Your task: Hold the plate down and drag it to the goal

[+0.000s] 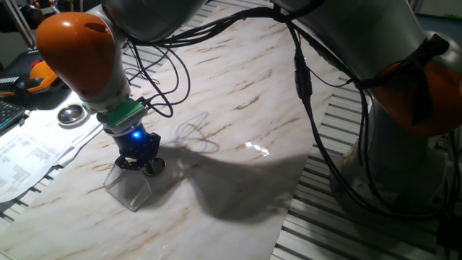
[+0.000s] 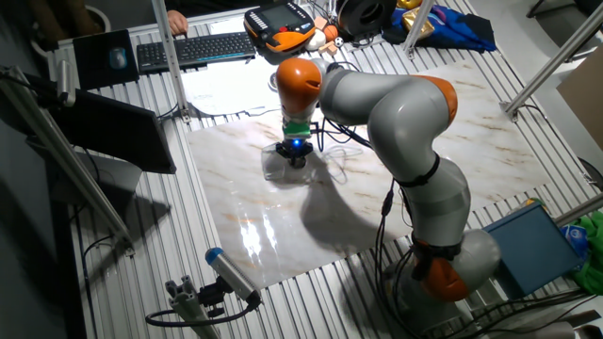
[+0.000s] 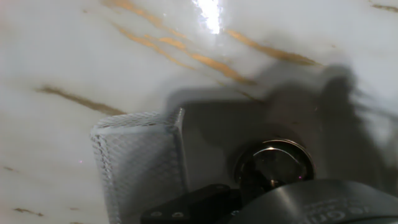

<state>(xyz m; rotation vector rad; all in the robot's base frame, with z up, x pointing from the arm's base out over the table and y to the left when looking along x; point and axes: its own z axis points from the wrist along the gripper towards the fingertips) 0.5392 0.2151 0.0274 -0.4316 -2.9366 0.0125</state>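
1. Your arm [image 2: 396, 113] bends from its base at the table's near edge, arches over the marble tabletop [image 1: 238, 101] and turns its wrist straight down, so the gripper [image 1: 139, 163] points at the surface with a blue light glowing just above it.
2. In one fixed view you see the gripper low over the tabletop, its black fingers right at the top edge of the goal [image 1: 130, 189], the small wire-mesh box.
3. From the other fixed view you get the same stance from farther off: the gripper [image 2: 295, 156] stands near the middle of the tabletop, well in from its edges.
4. In the hand view the plate [image 3: 273, 163] lies flat on the marble just beside the goal [image 3: 140, 165], to its right, with a narrow strip of tabletop between them; the gripper's dark body covers the plate's lower rim.
5. The fingers are together, though this shows only faintly: the hand view shows only dark housing along the bottom, and the fixed views show the tips as a small black cluster.
6. Whether the tool actually presses on the plate is not clear; the contact point is hidden.
7. A larger silver dish [image 1: 72, 114] sits near the tabletop's far-left edge, well apart from the gripper.
8. The hand view is soft and blurred, so the mesh detail is faint.
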